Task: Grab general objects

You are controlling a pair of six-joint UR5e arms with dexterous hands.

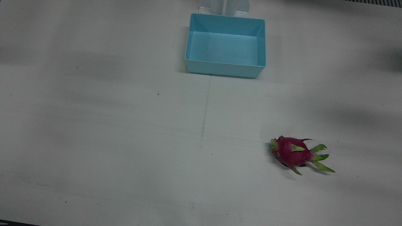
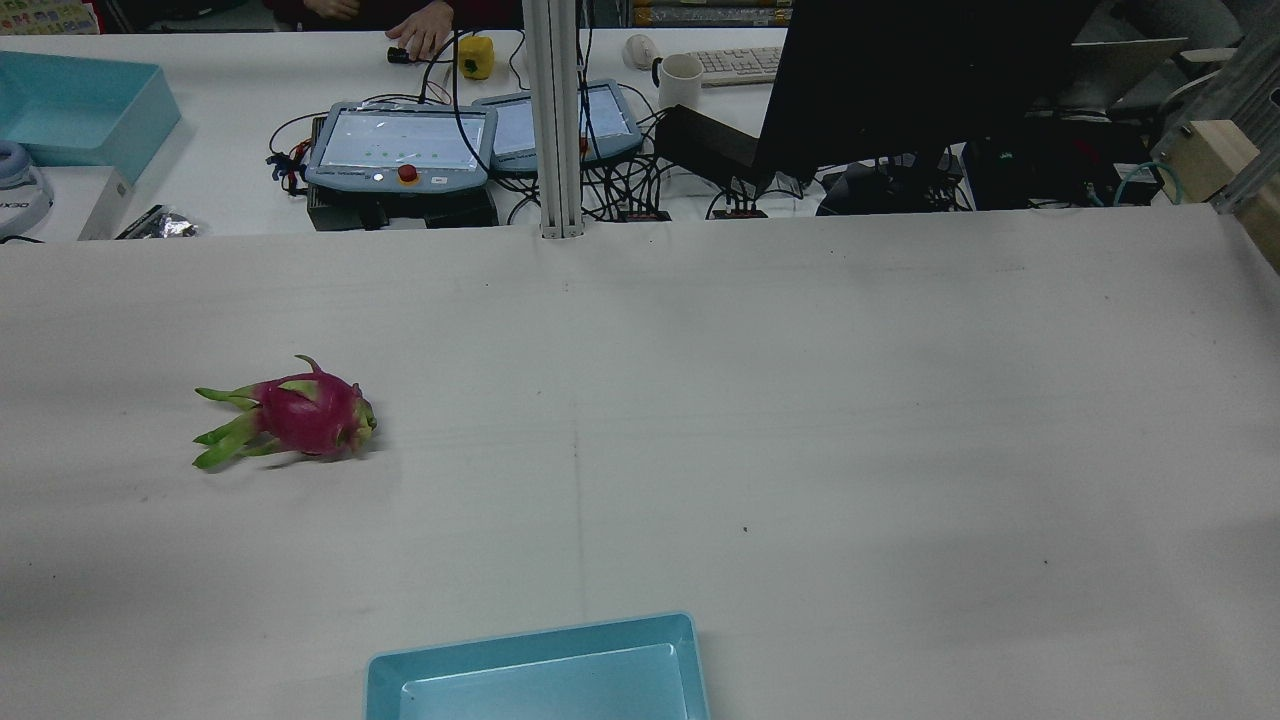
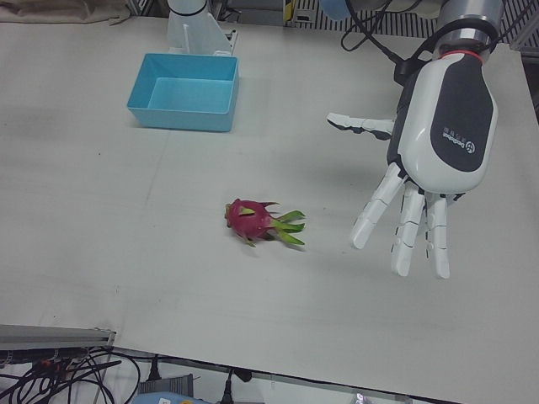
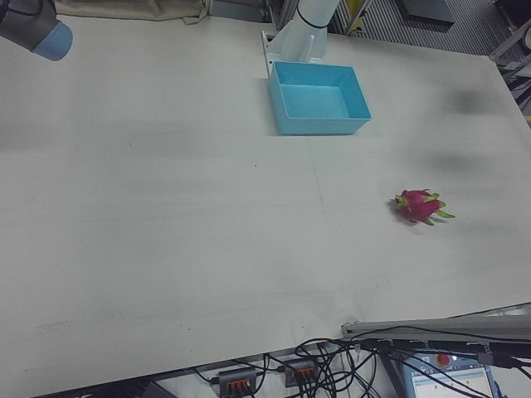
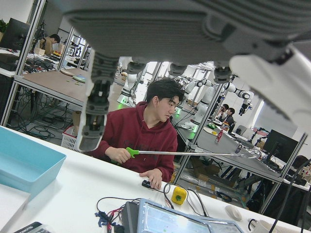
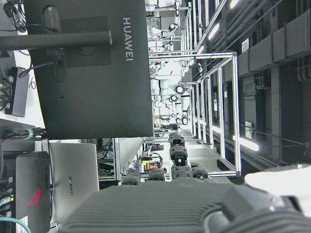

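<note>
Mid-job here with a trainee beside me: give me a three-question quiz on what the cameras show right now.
1. True or false: the dragon fruit lies inside the blue bin.
2. Which hand shows in the left-front view: A) left, B) right?
3. Fill in: the left hand hovers with its fingers ____.

Key:
1. False; it lies on the table, apart from the bin.
2. A.
3. Spread, holding nothing.
</note>
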